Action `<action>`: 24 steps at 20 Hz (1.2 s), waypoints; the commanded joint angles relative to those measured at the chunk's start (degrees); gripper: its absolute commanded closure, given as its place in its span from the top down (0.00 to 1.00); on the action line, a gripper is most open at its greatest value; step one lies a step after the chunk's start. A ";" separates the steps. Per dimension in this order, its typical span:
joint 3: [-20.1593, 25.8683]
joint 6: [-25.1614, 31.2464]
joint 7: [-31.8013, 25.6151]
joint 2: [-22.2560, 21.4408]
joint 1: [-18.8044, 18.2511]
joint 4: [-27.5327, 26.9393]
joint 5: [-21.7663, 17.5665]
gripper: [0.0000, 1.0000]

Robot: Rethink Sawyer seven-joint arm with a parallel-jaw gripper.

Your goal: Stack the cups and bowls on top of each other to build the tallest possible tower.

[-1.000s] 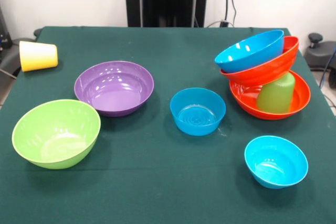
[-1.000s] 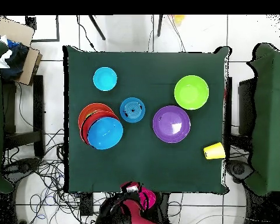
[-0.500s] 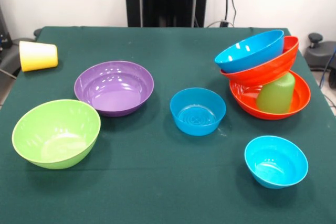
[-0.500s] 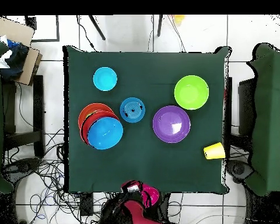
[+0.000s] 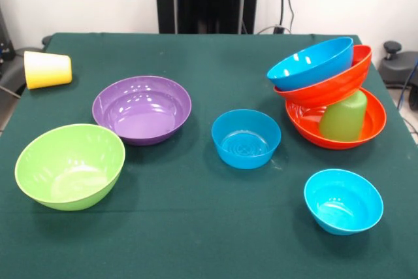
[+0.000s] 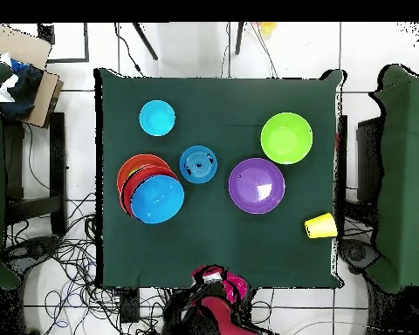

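tower [image 5: 330,93] work starts from the hand [image 6: 215,276], which the overhead view shows plainly at the bench edge at the robot's side, its tip just over the cloth; whether it is wide or narrow cannot be told. the front view shows nothing of it.

moving outward from the hand, the tower stands nearest. a large orange bowl [image 5: 369,129] sits on the bench [image 5: 196,227] with the light green cup [image 5: 344,116] upside down inside it; a second orange bowl [image 5: 330,86] rests tilted on the cup, and a blue bowl [image 5: 308,63] lies tilted in that one. the pile leans.

loose pieces follow: a second blue bowl [image 5: 245,138] just beside the tower, the purple bowl [image 5: 142,108], the small cyan bowl [image 5: 343,200], the lime green bowl [image 5: 70,165], and the yellow cup [image 5: 47,69] on its side near the bench edge. a pink bowl shows at the hand.

procedure, as a judgement: pick the loose blue bowl by its rim. carry it high over the pile. lower it straight down and release gently, since a sideways touch is likely to tip the leaning bowls.
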 commanded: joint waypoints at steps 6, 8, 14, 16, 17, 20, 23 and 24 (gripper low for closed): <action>9.21 2.82 -13.17 -4.34 -6.89 7.65 -7.08 0.00; 9.41 1.76 -9.89 -2.41 -5.78 6.58 -8.50 0.00; 4.28 -4.03 1.65 8.43 2.77 -0.85 -14.06 0.00; 2.32 -5.82 3.74 11.27 5.37 -2.57 -14.44 0.00; 1.72 -6.42 4.27 12.37 6.18 -3.21 -14.15 0.00; 0.64 -7.57 5.69 15.09 9.06 -5.02 -11.97 0.00; -0.55 -7.68 7.51 17.48 13.02 -7.49 -8.50 0.00; -0.99 -7.71 7.83 18.17 14.01 -8.29 -7.57 0.00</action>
